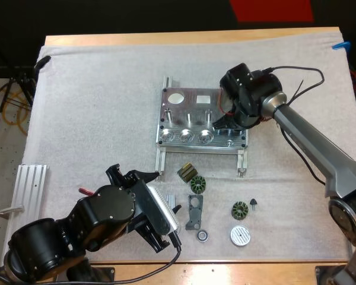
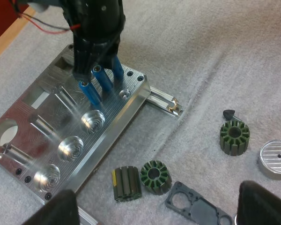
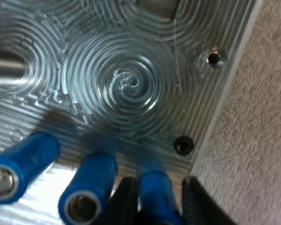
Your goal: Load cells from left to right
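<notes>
**Seating the rightmost cell.** The machined aluminium fixture plate (image 1: pixel 173 119) lies at the middle of the white mat (image 1: pixel 95 107). The right gripper (image 3: pixel 159 185) hangs over the plate's right end. Its two black fingers (image 3: pixel 126 201) press from both sides on a bright blue cylindrical cell (image 3: pixel 155 199), the rightmost of three. The two neighbouring blue cells (image 3: pixel 86 192) stand just to its left, clear of the fingers. In the left wrist view all three lean, and it cannot be told whether any of them is fully seated. The left gripper (image 2: pixel 164 208) waits at the near left of the mat, its fingers spread wide with nothing between them, well apart from the plate.

**Doing the step well (judgement).**
- Bring the held cell upright over its seat before pressing, because a leaning cylinder is likely to bind on the rim.
- Push straight down along the cell's own axis and keep it off the neighbour to its left.
- On release, part the fingers only a little, since the left finger has the next cell close beside it.
- Lift straight up so that nothing is tipped.

Three round milled recesses (image 2: pixel 70 147) along the near edge, left of the cells, carry nothing, and it cannot be told whether they are cell seats. The green-and-grey toothed rings (image 2: pixel 154 176) lie on the mat near the plate's front edge, outside the working path.
</notes>
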Robot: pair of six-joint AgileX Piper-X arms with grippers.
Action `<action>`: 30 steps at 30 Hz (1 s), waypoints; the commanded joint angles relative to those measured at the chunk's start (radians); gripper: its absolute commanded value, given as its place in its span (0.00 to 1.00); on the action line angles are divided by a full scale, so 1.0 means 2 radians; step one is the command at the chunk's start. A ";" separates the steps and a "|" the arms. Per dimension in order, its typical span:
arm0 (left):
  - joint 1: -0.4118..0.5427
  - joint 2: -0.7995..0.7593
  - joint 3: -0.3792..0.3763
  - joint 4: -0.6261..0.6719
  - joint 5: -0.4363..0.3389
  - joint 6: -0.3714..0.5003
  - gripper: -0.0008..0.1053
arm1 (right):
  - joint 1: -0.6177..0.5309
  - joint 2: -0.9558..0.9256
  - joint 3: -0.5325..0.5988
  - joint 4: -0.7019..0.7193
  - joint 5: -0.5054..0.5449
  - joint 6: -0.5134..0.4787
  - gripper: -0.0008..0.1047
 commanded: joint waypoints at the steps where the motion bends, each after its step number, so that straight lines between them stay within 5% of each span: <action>1: -0.001 -0.002 -0.004 0.000 -0.012 -0.004 0.65 | -0.008 0.002 0.018 0.009 0.025 -0.002 0.01; 12: -0.001 -0.002 -0.004 0.000 -0.012 -0.004 0.65 | -0.008 -0.004 0.027 0.003 0.025 -0.010 0.02; 15: -0.001 -0.002 -0.004 0.000 -0.012 -0.004 0.65 | -0.008 -0.010 0.024 -0.001 0.023 -0.024 0.16; 20: -0.001 -0.002 -0.004 0.000 -0.012 -0.004 0.65 | -0.008 -0.021 0.006 -0.001 0.023 -0.024 0.53; 30: -0.001 -0.002 -0.004 0.000 -0.014 -0.004 0.65 | -0.008 -0.070 -0.004 -0.003 0.023 -0.024 0.58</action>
